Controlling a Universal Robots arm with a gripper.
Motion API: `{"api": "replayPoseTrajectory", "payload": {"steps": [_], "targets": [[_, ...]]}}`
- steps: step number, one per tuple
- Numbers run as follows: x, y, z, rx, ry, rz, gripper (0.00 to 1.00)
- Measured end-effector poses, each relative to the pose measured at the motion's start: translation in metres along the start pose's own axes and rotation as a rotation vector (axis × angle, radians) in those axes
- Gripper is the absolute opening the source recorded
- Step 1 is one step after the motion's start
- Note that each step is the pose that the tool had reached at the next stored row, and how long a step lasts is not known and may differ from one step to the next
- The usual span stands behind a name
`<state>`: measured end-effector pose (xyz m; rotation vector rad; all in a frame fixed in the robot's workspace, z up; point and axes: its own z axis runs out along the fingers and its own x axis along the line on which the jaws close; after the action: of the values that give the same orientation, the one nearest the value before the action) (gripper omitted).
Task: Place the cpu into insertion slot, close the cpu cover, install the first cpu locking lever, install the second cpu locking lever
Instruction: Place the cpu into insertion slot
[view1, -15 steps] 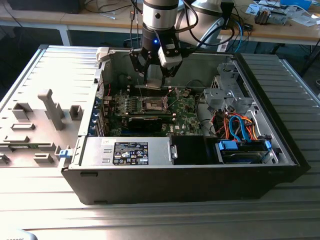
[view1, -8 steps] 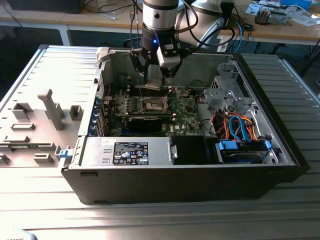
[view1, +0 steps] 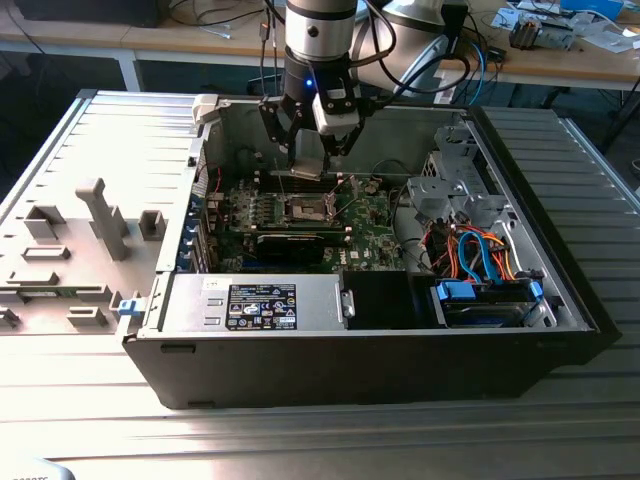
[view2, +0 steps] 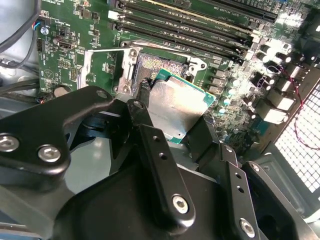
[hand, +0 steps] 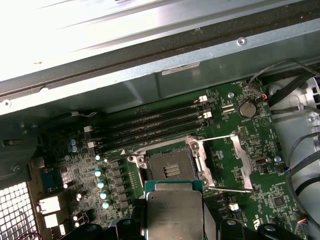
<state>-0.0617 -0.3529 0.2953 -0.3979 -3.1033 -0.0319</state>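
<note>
Black pincer (view1: 308, 160) clamps the small flat square cpu (view2: 177, 105) by two opposite edges, its jaws narrowed to the chip's width. The cpu has a dull silvery-grey metal top with a thin green border around it. It hangs above the green motherboard (hand: 220, 165) inside the open black computer case (view1: 350, 370), near the square, silver-rimmed insertion slot (hand: 170, 167), whose dark recess lies uncovered and unfilled.
</note>
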Motion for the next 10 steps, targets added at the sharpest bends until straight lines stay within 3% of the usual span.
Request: {"api": "replayPoseTrajectory", "payload": {"steps": [10], "targets": [[0.0000, 0.0000, 0.0001, -0.0001, -0.0005, 0.024, 0.55]]}}
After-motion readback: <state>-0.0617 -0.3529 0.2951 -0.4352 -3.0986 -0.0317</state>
